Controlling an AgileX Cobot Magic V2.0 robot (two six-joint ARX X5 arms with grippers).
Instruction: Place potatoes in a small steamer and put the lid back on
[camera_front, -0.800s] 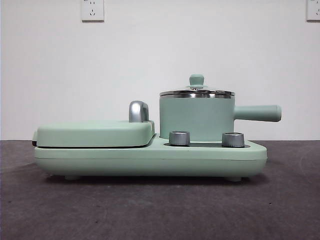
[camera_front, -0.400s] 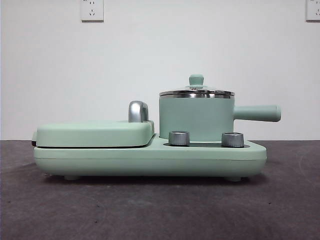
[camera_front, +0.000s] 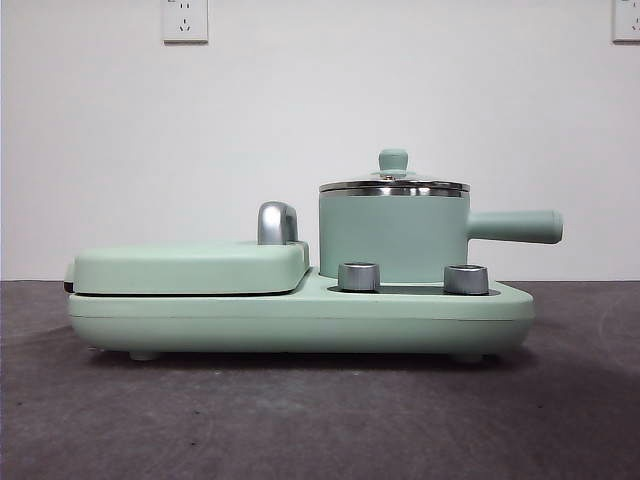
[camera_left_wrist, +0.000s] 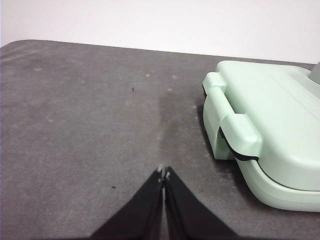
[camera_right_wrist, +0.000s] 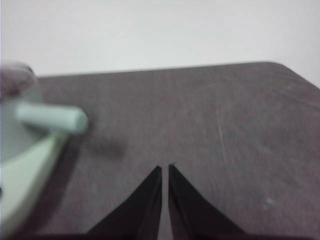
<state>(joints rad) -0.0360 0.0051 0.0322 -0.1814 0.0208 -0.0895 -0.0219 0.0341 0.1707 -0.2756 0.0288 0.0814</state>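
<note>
Front view: lid (camera_front: 393, 181) stays on small steamer (camera_front: 393, 236); nothing moved.

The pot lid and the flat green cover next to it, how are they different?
The lid is round with a shiny steel rim and a small knob; the grill cover is flat, wide, mint green with a silver-grey handle. The lid sits higher, on the steamer. Both are shut.

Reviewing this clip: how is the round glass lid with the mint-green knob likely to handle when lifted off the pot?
The round glass lid probably lifts stiffly, its steel rim resting on the mint-green pot. The small knob gives narrow purchase, so it may slip or swing. Glass suggests fragility if dropped.
</note>
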